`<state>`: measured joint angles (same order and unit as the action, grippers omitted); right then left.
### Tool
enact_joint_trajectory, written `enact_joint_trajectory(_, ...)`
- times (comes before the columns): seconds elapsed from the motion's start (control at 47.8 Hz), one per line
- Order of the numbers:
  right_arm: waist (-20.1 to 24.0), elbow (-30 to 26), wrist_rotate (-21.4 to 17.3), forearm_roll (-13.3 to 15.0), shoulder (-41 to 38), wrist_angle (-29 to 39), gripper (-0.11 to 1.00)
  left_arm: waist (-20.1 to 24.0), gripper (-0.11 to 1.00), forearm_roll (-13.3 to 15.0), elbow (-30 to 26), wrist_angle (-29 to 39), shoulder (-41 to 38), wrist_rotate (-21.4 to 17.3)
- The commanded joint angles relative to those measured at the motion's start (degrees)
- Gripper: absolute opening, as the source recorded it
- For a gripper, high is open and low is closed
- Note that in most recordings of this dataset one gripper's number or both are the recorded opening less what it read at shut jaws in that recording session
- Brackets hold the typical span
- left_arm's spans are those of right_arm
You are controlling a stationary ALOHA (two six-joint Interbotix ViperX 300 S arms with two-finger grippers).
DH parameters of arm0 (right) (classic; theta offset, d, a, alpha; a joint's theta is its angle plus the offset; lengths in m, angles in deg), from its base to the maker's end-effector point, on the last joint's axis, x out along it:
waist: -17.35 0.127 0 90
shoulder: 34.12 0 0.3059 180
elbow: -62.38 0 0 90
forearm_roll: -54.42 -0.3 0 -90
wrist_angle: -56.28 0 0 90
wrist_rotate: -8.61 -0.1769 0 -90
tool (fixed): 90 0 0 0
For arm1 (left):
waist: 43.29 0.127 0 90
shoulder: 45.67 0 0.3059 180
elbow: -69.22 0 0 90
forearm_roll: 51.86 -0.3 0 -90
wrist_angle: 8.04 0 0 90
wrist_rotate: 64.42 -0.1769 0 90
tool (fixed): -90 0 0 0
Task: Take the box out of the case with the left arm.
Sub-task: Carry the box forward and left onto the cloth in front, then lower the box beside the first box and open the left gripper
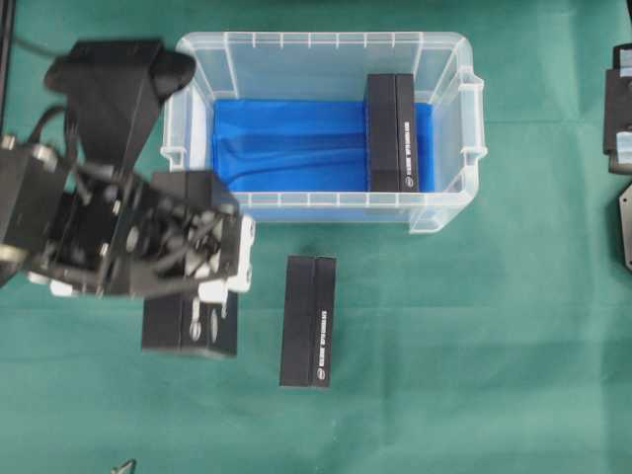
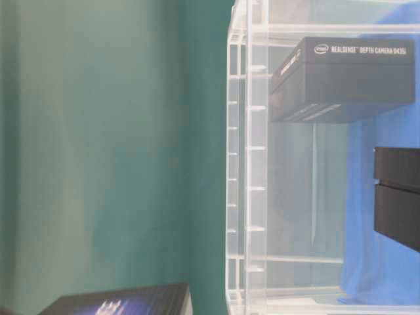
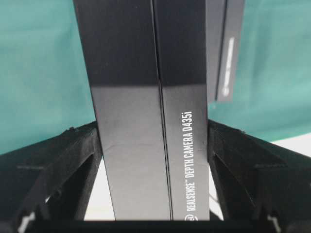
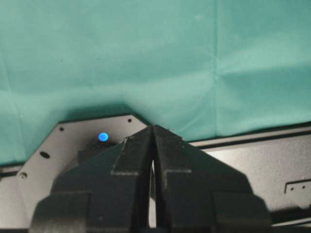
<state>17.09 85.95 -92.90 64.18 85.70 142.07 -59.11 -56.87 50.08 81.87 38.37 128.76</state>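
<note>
The clear case with its blue sheet stands at the back middle. One black box lies inside it at the right end, and shows through the case wall as the box. My left gripper is outside the case, in front of its left corner, over the green cloth. It is shut on another black box, with a finger pressed on each long side. That held box sticks out below the wrist. My right gripper is shut and holds nothing.
A third black box lies on the green cloth to the right of the held one, also seen as the box. The right arm is parked at the far right edge, above its base plate.
</note>
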Motion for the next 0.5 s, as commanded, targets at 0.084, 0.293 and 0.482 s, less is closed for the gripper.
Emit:
enact_joint_trajectory(0.084,-0.1,-0.6,0.1,0.2,0.0,-0.4,0.0,-3.3,0.63,-0.4,-1.1,-0.2,0.7,2.8)
enact_joint_trajectory(0.293,-0.1,-0.6,0.1,0.2,-0.1,-0.4,0.0,-3.5,0.63,-0.4,-1.0,-0.2,-0.1,3.1)
enact_joint_trajectory(0.482,-0.1,-0.6,0.1,0.2,0.0,-0.4,0.0,-3.4,0.63,-0.4,-0.1,-0.2,-0.2,3.1)
